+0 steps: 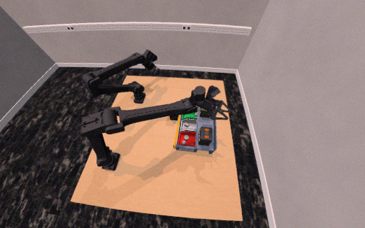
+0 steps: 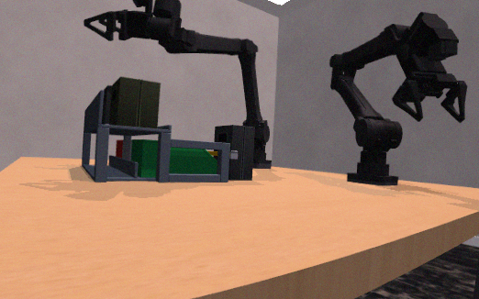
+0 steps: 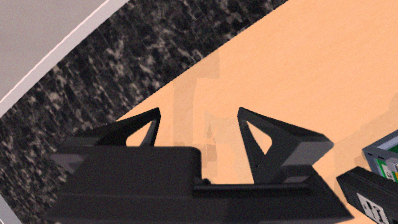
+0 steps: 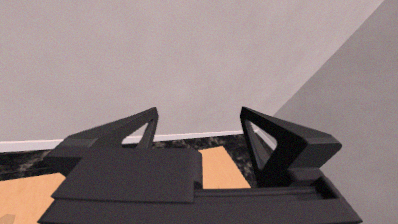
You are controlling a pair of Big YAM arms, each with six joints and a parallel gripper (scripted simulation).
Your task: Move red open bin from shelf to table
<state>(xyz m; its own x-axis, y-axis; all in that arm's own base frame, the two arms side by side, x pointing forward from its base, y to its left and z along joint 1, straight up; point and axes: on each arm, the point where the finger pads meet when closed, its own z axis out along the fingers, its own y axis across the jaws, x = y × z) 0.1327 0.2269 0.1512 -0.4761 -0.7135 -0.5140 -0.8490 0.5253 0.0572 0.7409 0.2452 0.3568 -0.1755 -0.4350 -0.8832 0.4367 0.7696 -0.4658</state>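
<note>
Right hand (image 1: 228, 115) (image 2: 85, 21) (image 4: 199, 108) open, higher than shelf (image 1: 207, 122) (image 2: 163, 157) (image 3: 369, 154).

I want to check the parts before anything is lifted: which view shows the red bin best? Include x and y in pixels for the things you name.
The top view: it looks down into the red bin (image 1: 191, 139) (image 2: 119, 149), showing pale round parts inside. The exterior view shows just a red sliver behind the green bin (image 2: 145, 158). Neither wrist view shows it.

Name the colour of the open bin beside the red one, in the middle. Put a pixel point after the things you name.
White (image 1: 190, 128), top view.
</note>
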